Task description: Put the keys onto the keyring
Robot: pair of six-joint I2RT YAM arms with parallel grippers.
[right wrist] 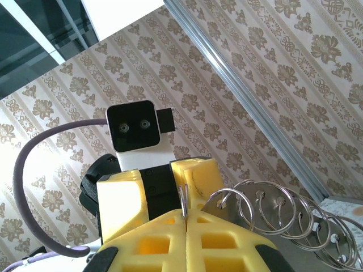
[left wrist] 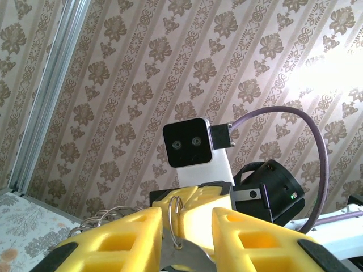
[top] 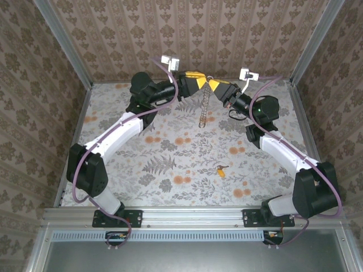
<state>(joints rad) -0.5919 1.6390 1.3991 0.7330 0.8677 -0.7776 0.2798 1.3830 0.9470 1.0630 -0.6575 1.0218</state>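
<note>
- Overhead, the task looks barely begun. A key (top: 220,169) with an orange head lies loose on the table (top: 113,187), right of centre and well apart from both arms, so it is not yet threaded.
- Both arms stretch to the far edge of the table. The left fingers (top: 194,77) and right fingers (top: 216,85) are raised above it and meet tip to tip. A ring chain (top: 203,110) hangs down from where they meet.
- From the left wrist, the left fingers (left wrist: 113,243) stand apart with a clear gap. The keyring (left wrist: 175,218), a thin wire loop, stands upright in that gap, and a flat grey metal piece sits low between the fingers. I cannot tell whether they pinch either one. The right fingers (left wrist: 190,195) face them just behind the loop.
- From the right wrist, the right fingers (right wrist: 153,238) are pressed together. The keyring (right wrist: 182,199) rises edge-on out of their seam, so they are clamped on it. The ring chain (right wrist: 272,212) trails off to the right. The left fingers (right wrist: 122,198) sit opposite, one on each side of the loop.
- My judgement is that the loop is secured and presented, while fetching the key and working it onto the wire is all left to do.
</note>
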